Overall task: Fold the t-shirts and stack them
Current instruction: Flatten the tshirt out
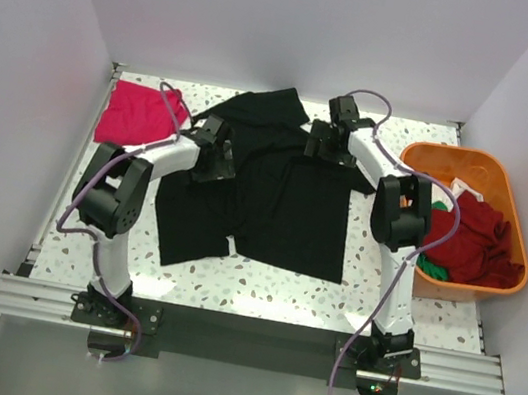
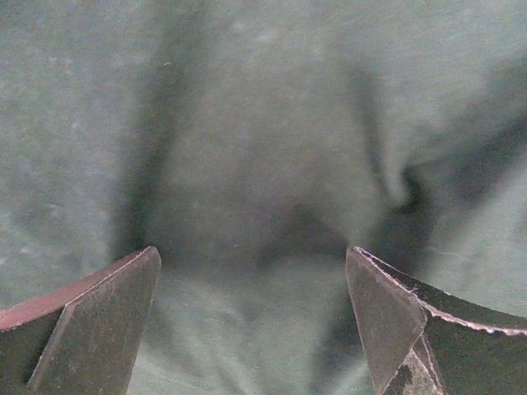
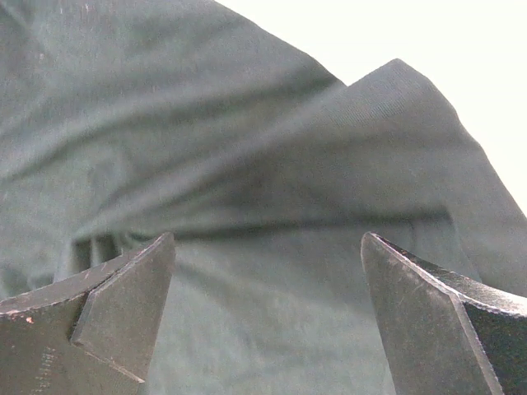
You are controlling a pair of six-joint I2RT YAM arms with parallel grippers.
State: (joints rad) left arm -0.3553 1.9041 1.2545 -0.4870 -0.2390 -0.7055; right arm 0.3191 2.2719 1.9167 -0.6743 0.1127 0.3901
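Observation:
A black t-shirt (image 1: 288, 207) lies partly folded across the middle of the table. My left gripper (image 1: 218, 154) hovers over its left shoulder, jaws open, close above wrinkled black cloth (image 2: 263, 164). My right gripper (image 1: 319, 141) is over the shirt's upper right part near a sleeve, jaws open, with a cloth fold (image 3: 272, 189) just ahead of them. A folded bright pink-red t-shirt (image 1: 136, 113) lies at the back left. Dark red (image 1: 470, 237), green (image 1: 432, 269) and white shirts sit in the tub.
An orange plastic tub (image 1: 507, 198) stands at the right edge. White walls close in the back and both sides. Bare speckled table (image 1: 259, 288) shows in front of the black shirt.

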